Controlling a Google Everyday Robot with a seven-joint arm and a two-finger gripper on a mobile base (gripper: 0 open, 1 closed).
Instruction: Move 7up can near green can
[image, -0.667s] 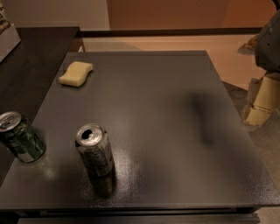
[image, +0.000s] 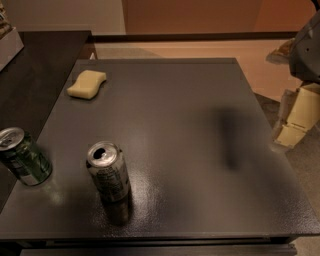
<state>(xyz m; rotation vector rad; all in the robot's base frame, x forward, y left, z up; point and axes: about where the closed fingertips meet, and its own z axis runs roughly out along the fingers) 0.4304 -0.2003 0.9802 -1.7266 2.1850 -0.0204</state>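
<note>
Cream gripper at the right edge; dark grey speckled worktop; silvery-grey 7up can with dark print; bright, white-streaked green can; pale yellow sponge.

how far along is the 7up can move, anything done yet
Done: nothing visibly. The 7up can stands upright on the table, a gap apart from the green can at the left edge. In hand: nothing; the gripper is off the table's right side, far from both cans. Left: reach, grasp the 7up can and set it beside the green can.
</note>
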